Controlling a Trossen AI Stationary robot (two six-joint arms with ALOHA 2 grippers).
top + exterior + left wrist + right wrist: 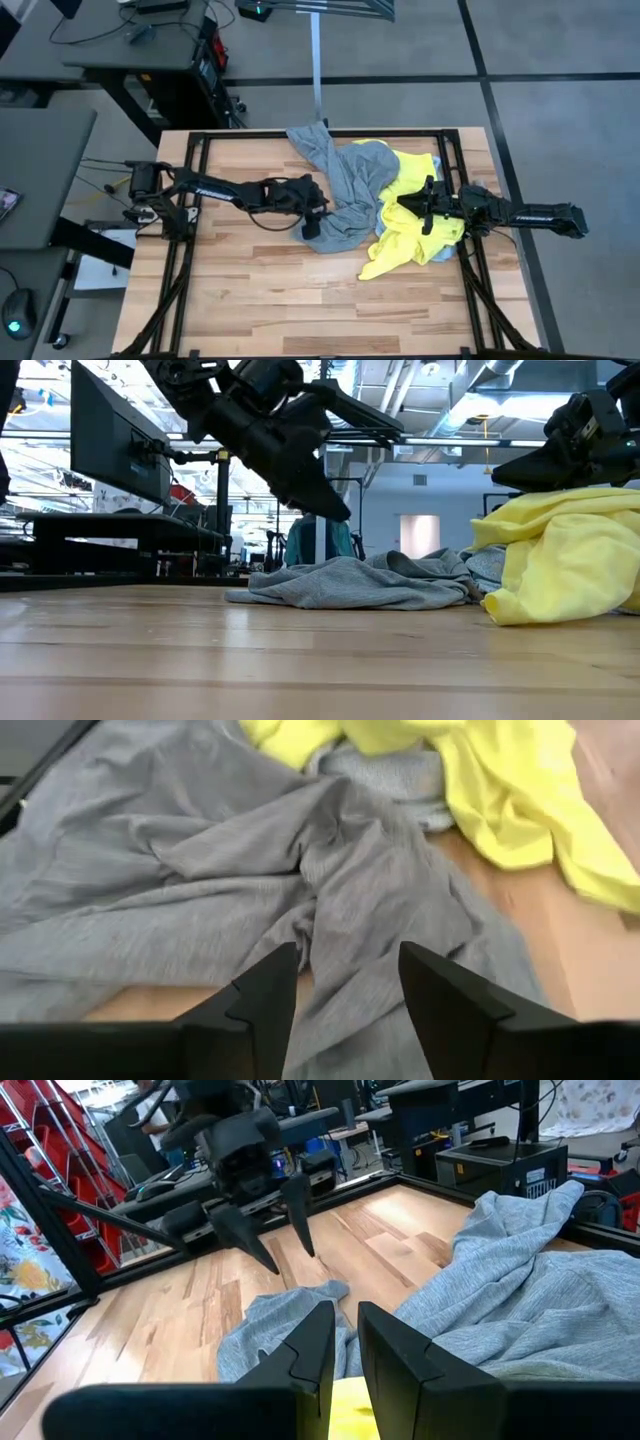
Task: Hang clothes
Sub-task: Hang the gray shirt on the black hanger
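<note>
Clothes lie crumpled: grey T-shirt (345,200) under released left gripper (312,222), yellow T-shirt (405,225) beneath near-closed right gripper (412,205).

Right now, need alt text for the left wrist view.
Two open dark fingers of the left gripper hang just above a crumpled grey T-shirt on the wooden table, holding nothing. A neon-yellow T-shirt lies bunched beyond it.

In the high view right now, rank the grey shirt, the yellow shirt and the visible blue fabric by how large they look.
1. Grey shirt, spread widest across the table.
2. Yellow shirt, bunched and partly under the right arm, so its rank is unsure.
3. Blue fabric, only a sliver showing beneath the yellow.
</note>
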